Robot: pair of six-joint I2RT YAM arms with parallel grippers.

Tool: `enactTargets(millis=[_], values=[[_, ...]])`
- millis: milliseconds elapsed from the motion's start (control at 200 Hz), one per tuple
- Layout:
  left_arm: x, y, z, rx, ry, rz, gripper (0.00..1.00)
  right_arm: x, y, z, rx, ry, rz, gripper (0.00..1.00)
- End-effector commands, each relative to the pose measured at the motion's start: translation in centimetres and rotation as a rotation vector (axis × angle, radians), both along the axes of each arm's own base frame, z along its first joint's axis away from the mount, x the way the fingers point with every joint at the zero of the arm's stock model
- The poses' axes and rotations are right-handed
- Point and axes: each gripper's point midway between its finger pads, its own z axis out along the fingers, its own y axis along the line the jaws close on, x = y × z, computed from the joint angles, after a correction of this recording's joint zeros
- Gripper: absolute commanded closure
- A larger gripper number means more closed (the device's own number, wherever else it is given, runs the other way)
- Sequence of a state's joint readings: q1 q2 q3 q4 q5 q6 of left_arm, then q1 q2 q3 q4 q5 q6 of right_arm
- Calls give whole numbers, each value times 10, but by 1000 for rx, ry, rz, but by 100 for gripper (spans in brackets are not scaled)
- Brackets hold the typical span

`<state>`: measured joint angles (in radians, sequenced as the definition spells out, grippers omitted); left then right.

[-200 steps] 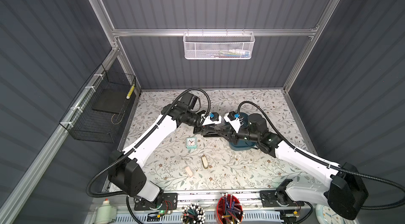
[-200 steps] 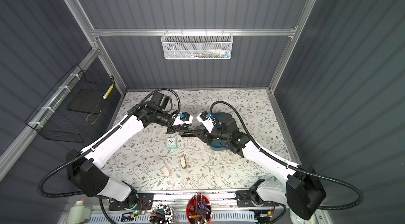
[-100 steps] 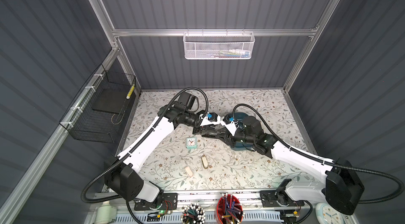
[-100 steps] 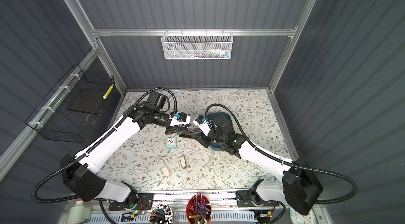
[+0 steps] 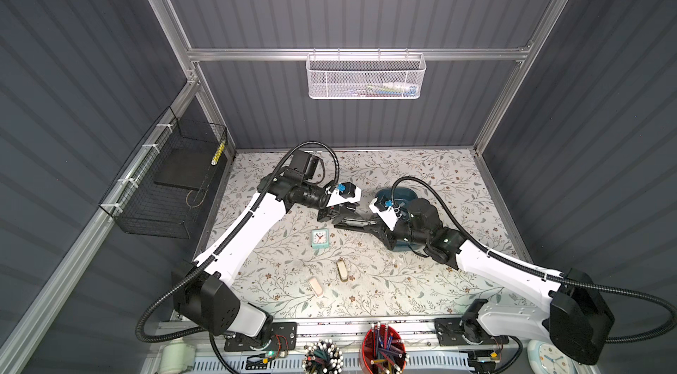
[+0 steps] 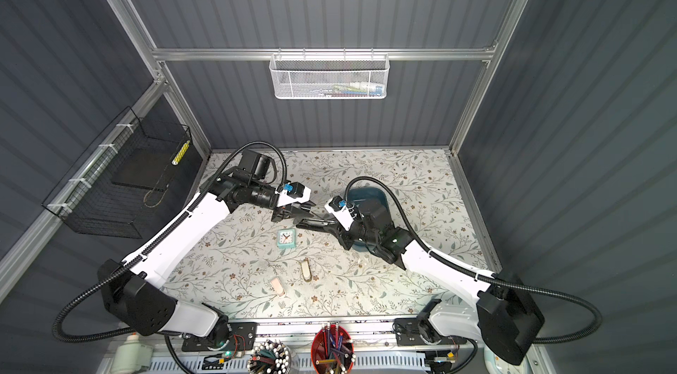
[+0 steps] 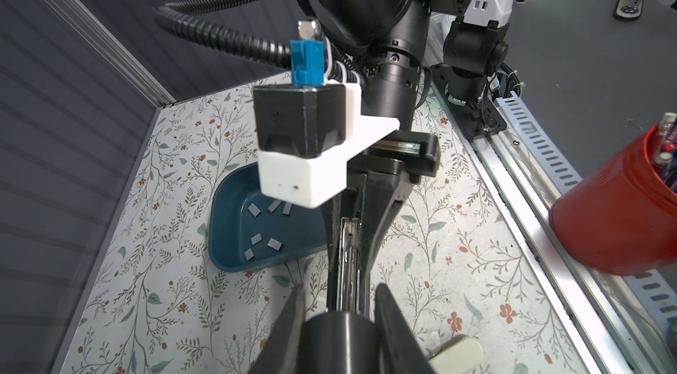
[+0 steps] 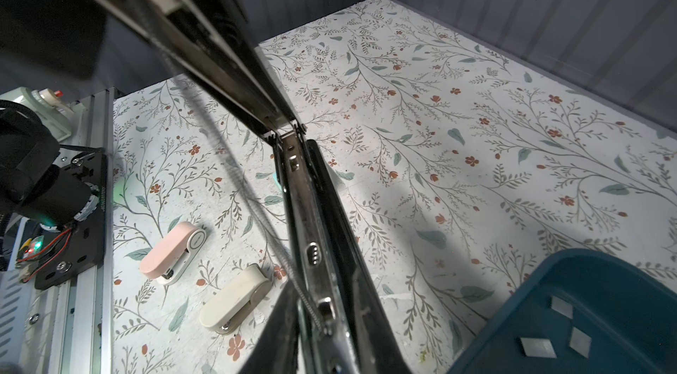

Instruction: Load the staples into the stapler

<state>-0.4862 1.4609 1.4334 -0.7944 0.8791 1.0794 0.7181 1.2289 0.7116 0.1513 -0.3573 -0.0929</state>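
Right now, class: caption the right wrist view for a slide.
Opened black stapler above floral table; pink stapler, cream stapler lying on it; staples in teal tray.

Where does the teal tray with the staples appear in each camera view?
In a top view: teal tray right of centre, partly under the right arm.
In a top view: the same place.
Left wrist: beyond the gripped black stapler, staples lying in it.
Right wrist: cut off at the frame's edge, beside the black stapler.
Shared landmark: the cream stapler, in all four.
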Motion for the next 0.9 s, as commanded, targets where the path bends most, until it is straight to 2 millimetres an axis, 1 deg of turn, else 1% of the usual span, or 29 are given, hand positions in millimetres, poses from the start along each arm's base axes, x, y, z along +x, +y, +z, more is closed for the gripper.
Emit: enactTargets(millis=[0, 55, 90, 135, 165, 170, 180, 220, 320, 350, 355, 385, 445, 540, 585, 745, 820, 895], values=[[-3, 7, 51, -142, -168, -44, 100, -11, 1, -24, -47, 81, 23, 82], [2, 14, 52, -151, -178, -32, 100, -12, 1, -26, -43, 86, 29, 87], [9, 20, 48, -143, -195, -14, 100, -14, 0, -26, -38, 88, 30, 90], [18, 28, 38, -113, -231, 5, 100, -16, -1, -26, -29, 85, 31, 95], [26, 35, 36, -104, -257, 26, 100, -18, -2, -26, -21, 86, 29, 98], [27, 36, 30, -96, -243, 30, 100, -18, -2, -26, -19, 85, 29, 98], [30, 39, 24, -89, -234, 41, 100, -18, -3, -26, -18, 85, 29, 98], [42, 50, 16, -77, -227, 75, 100, -22, -5, -25, 1, 78, 28, 100], [59, 75, -2, -40, -224, 107, 100, -31, -11, -20, 58, 48, 35, 100], [65, 81, -8, -20, -224, 123, 100, -33, -12, -23, 62, 50, 33, 100], [66, 82, -10, -14, -224, 127, 100, -34, -13, -19, 72, 39, 33, 100], [68, 86, -18, 17, -237, 126, 100, -36, -15, -14, 88, 24, 31, 100], [75, 94, -34, 72, -253, 145, 100, -38, -18, -13, 92, 17, 25, 100], [87, 105, -47, 129, -257, 201, 100, -39, -22, -10, 98, 1, 13, 100], [93, 110, -50, 144, -254, 229, 100, -40, -24, -8, 105, -6, 12, 100], [116, 126, -74, 250, -253, 343, 100, -47, -31, 2, 132, -40, 5, 100], [134, 136, -80, 282, -257, 431, 100, -50, -36, 5, 148, -49, -6, 100], [141, 140, -86, 308, -250, 465, 100, -51, -40, 7, 166, -46, -28, 100]])
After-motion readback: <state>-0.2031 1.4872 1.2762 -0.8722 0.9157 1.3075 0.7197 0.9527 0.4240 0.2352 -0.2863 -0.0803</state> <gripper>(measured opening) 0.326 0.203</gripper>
